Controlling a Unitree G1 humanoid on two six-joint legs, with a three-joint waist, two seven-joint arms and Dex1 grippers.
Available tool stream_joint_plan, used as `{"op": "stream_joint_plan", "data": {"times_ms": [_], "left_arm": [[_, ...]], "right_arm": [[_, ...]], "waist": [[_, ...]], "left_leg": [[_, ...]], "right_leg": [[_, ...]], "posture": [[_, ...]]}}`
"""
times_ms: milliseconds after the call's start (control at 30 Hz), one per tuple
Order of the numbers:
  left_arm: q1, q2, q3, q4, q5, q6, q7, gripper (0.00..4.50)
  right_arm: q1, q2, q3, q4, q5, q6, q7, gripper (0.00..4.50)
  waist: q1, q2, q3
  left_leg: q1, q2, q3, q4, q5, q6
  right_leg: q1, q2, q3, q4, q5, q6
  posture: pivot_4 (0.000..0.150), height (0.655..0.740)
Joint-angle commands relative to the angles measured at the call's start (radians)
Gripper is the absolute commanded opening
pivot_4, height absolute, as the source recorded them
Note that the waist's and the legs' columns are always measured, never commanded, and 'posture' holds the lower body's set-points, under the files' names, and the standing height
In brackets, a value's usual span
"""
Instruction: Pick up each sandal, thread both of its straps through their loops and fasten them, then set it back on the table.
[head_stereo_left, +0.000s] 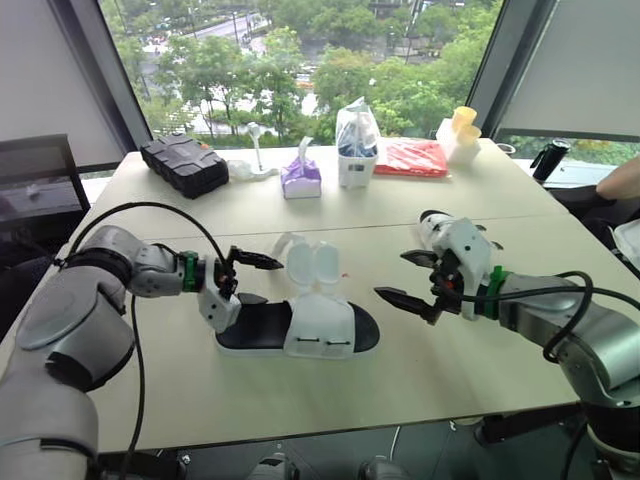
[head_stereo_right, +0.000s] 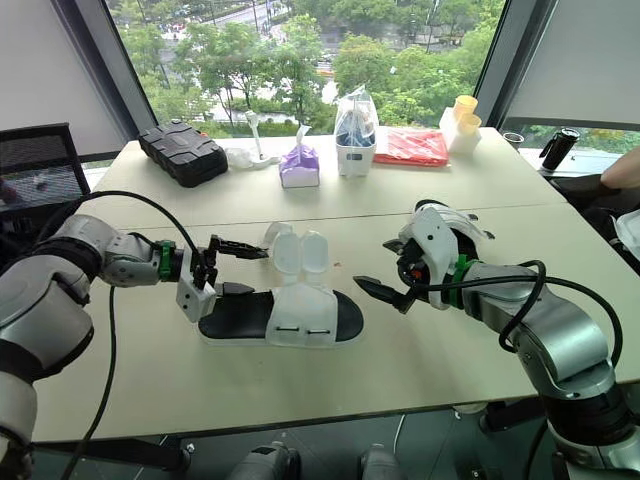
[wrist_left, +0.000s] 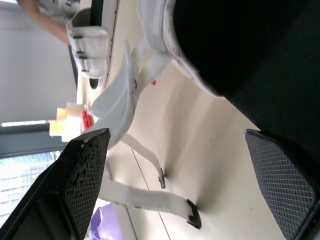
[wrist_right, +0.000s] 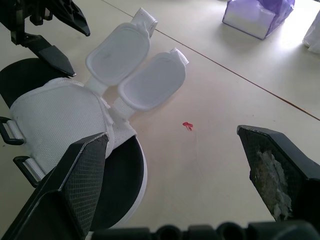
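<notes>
A pale table (head_stereo_left: 450, 370) holds one sandal (head_stereo_left: 300, 328) near its front edge. It has a black sole and a white mesh upper, and it lies flat with its toe toward the robot's right. Its two white straps (head_stereo_left: 310, 262) are unfastened and flopped open on the far side. The two dark loops (head_stereo_left: 322, 345) sit on the near side of the upper.

The left gripper (head_stereo_left: 250, 279) hovers at the heel with its fingers apart, one above the sole, holding nothing. The right gripper (head_stereo_left: 412, 280) hangs just beside the toe, also spread wide and empty. A white shape (head_stereo_left: 452, 235) with a dark edge just behind it may be the second sandal — I cannot tell.

As I judge it, a pinch on the heel alone may make the sandal pivot or slide on the smooth tabletop rather than lift. The straps look broad and limp and the loops narrow, so a strap end could buckle at a loop or slip from the fingers.

Containers line the far edge:
- A closed black case (head_stereo_left: 184, 165), its contents hidden.
- A purple tissue box (head_stereo_left: 301, 180) with a tissue (head_stereo_left: 303, 150) standing out of its top.
- A white tub (head_stereo_left: 357, 168) with a clear bag (head_stereo_left: 356, 125) in it, holding something dark blue.
- Yellow cups (head_stereo_left: 463, 120), stacked beside a red packet (head_stereo_left: 412, 158).
</notes>
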Motion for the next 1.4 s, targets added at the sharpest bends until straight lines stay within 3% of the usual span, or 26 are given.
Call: {"op": "stream_joint_plan", "data": {"times_ms": [33,133,267,400,633,800,1000,1167,1300,1400], "left_arm": [[0.045,-0.008,0.180,0.138,-0.207,-0.014,-0.260,4.45],[0.098,-0.048,0.396,0.183,-0.430,0.076,-0.547,4.45],[0.202,-0.134,0.717,0.039,-0.829,0.430,-0.954,4.45],[0.314,-0.165,0.840,-0.236,-1.008,0.724,-1.088,4.45],[0.421,-0.273,0.994,-0.622,-1.162,1.287,-0.913,4.45],[0.385,-0.387,1.104,-0.670,-1.234,1.519,-0.710,4.45],[0.295,-0.472,1.169,-0.567,-1.218,1.496,-0.520,4.45],[0.282,-0.536,1.206,-0.546,-1.237,1.448,-0.470,4.45],[0.318,-0.575,1.217,-0.605,-1.247,1.449,-0.444,4.45],[0.351,-0.580,1.219,-0.651,-1.248,1.453,-0.438,4.45]], "right_arm": [[-0.024,-0.006,-0.004,0.004,-0.008,-0.024,0.010,4.50],[-0.024,-0.007,0.003,0.009,-0.012,-0.029,0.016,4.50],[-0.013,-0.017,0.003,0.016,-0.019,-0.036,0.034,4.50],[-0.008,-0.025,0.001,0.026,-0.027,-0.043,0.052,4.50],[-0.004,-0.050,0.006,0.068,-0.043,-0.077,0.099,4.50],[0.011,-0.072,-0.006,0.094,-0.031,-0.111,0.163,4.50],[0.036,-0.035,-0.053,0.116,0.057,-0.109,0.226,4.50],[0.060,-0.019,-0.058,0.164,0.102,-0.119,0.279,4.50],[0.013,0.087,-0.124,0.278,0.298,0.091,0.239,4.50],[0.033,0.091,-0.092,0.280,0.288,0.089,0.251,4.50]], "waist": [[-0.001,0.000,0.000],[-0.003,0.000,0.000],[0.001,0.000,0.000],[-0.008,0.000,0.000],[-0.021,0.000,0.000],[-0.021,0.000,0.000],[-0.018,0.000,0.000],[-0.011,0.000,0.000],[-0.006,0.000,-0.001],[-0.001,0.000,-0.001]], "left_leg": [[0.000,0.000,0.000,0.000,0.000,0.000],[0.000,0.000,0.000,0.000,0.000,0.000],[0.000,0.000,-0.001,0.001,0.000,0.000],[0.000,0.000,-0.001,0.002,0.000,0.000],[0.000,0.000,-0.002,0.001,0.000,0.000],[0.000,0.000,-0.002,0.001,0.000,0.000],[0.000,0.000,-0.002,0.001,0.000,0.000],[0.000,0.000,-0.002,0.001,0.000,0.000],[0.000,0.000,-0.002,0.001,0.000,0.000],[0.000,0.000,-0.002,0.001,0.000,0.000]], "right_leg": [[0.000,0.000,0.000,0.000,0.000,0.000],[-0.001,0.000,0.000,0.000,0.000,0.000],[0.000,0.000,0.000,0.001,0.000,0.000],[0.000,0.000,0.000,0.001,0.000,0.000],[0.000,0.000,0.000,0.002,0.000,0.000],[0.000,0.000,0.000,0.002,0.000,0.000],[0.000,0.000,0.000,0.002,0.000,0.000],[0.000,0.000,0.001,0.001,0.000,-0.001],[0.000,0.000,0.001,0.001,0.001,-0.002],[-0.001,0.000,0.001,0.001,0.001,-0.002]], "posture": [[0.150,0.7400],[0.150,0.7400],[0.150,0.7400],[0.150,0.7400],[0.150,0.7400],[0.150,0.7400],[0.150,0.7400],[0.150,0.7400],[0.150,0.7400],[0.150,0.7400]]}}
